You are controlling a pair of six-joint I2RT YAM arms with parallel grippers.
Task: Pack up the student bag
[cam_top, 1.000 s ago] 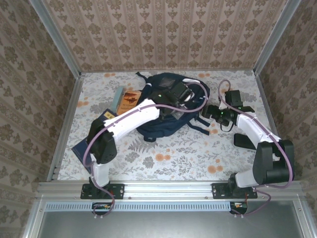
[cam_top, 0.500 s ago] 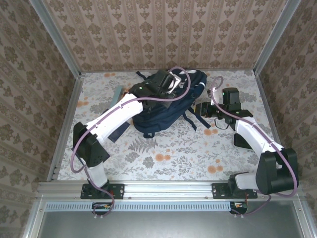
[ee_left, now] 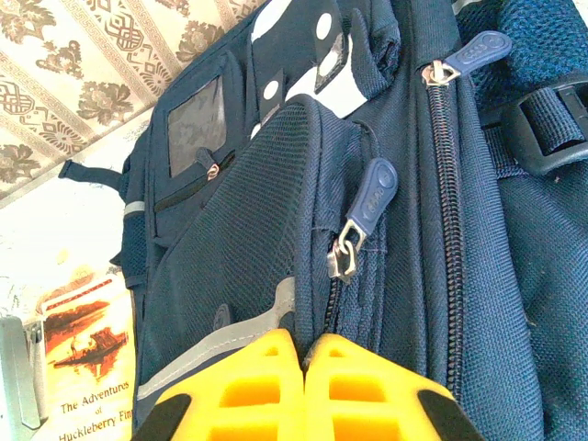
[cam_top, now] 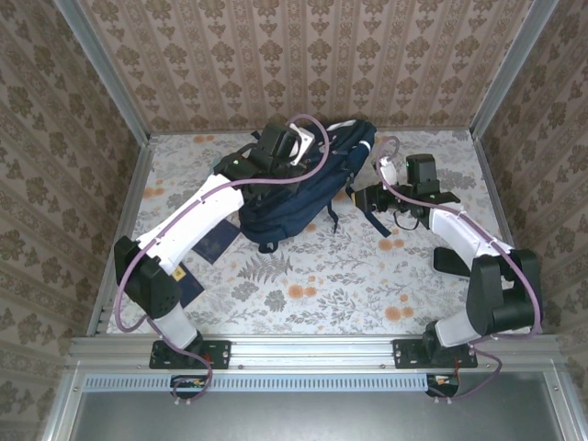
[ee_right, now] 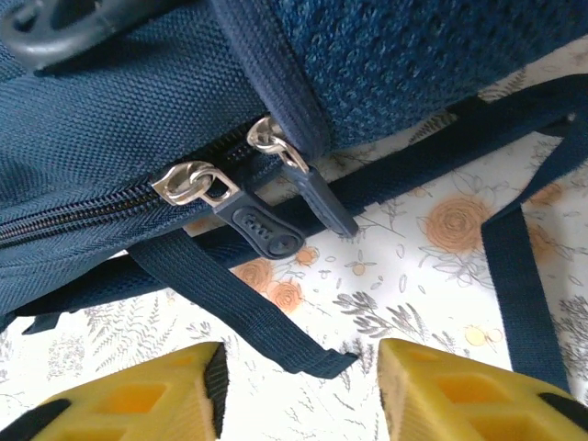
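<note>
While left hand [ee_left: 303, 354] clamps it, student bag [cam_top: 292, 197] slid back.

The left hand [ee_left: 303, 360] has dragged the student bag [cam_top: 296, 207] farther back and leftward.

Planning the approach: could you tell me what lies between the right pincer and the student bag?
In the right wrist view, a loose navy strap crosses the floral tabletop.

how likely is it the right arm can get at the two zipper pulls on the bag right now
Probably yes. The right gripper is open and faces the zipper pulls on the student bag, with bare table between; only a loose strap crosses the gap.
</note>
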